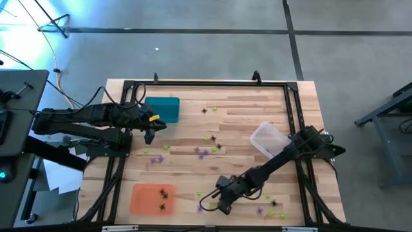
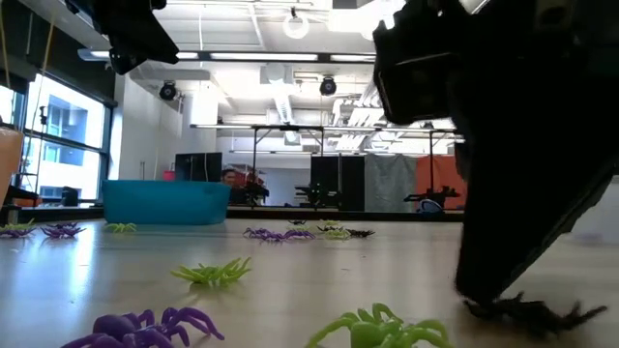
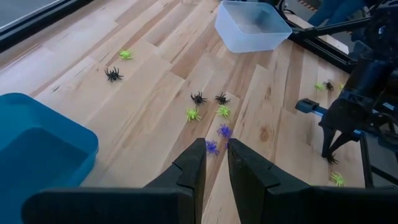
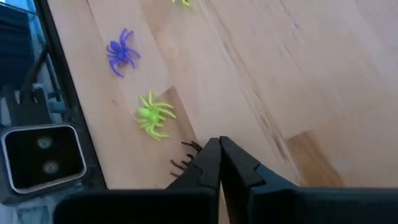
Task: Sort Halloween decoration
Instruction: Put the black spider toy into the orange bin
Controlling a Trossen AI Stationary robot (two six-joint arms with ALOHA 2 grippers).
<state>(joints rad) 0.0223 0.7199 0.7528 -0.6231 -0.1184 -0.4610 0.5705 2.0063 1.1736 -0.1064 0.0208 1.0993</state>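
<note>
One black spider (image 4: 185, 155) is all we have under the right gripper (image 4: 219, 163) at this moment, and its fingers are pressed together right over it, with only a few thin legs poking out beside the tips. From the low view the fingertips sit on the table with black legs splayed at their base, so we judge the pinch has caught the spider, though we can't quite see whether the body itself is between the pads or just a leg. That's the worry: a grip on one flimsy leg could let the piece drop or flick away on the lift. Just beside the fingers lies a yellow-green spider (image 4: 151, 116), and a little beyond that a purple spider (image 4: 120, 52); a sideways drag on rising could nudge the near one or snag its legs. The orange tray (image 1: 153, 198) sits off to the side of this gripper with a couple of black pieces already in it, so we take that as the black spider's destination, and a loose hold might shed it short of the rim. Over on the other side, the left gripper (image 3: 215, 167) hangs above the table near the teal tray (image 1: 161, 109), fingers narrowly parted and holding nothing, with more spiders scattered ahead of it.
</note>
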